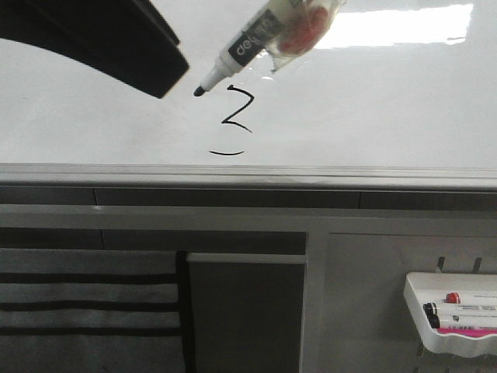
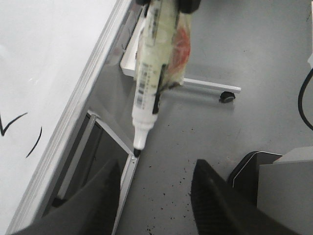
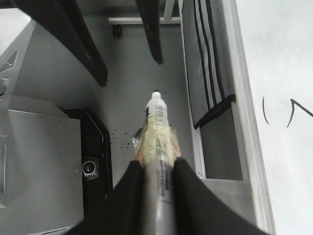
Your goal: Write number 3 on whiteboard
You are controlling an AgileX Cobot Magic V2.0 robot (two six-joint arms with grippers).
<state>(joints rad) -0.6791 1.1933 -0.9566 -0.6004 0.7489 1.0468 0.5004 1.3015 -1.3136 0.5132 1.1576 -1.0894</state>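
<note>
Black fingers of the right gripper fill the near part of the right wrist view, closed tightly on the barrel of the marker, which has yellowish tape around it. In the front view the marker comes down from the upper right, long axis slanting to the lower left, and its tip hangs just left of the number 3, near it; contact with the board I cannot confirm. The mark sits low on the whiteboard, close above the grey frame: an angular zigzag with a separate short curve under it (so the gap between them is not closed). To join them, I judge, the tip should go right and down from where it is. The left gripper has its fingers wide apart and holds nothing; it is off the board, so the right arm is the nearer one.
</note>
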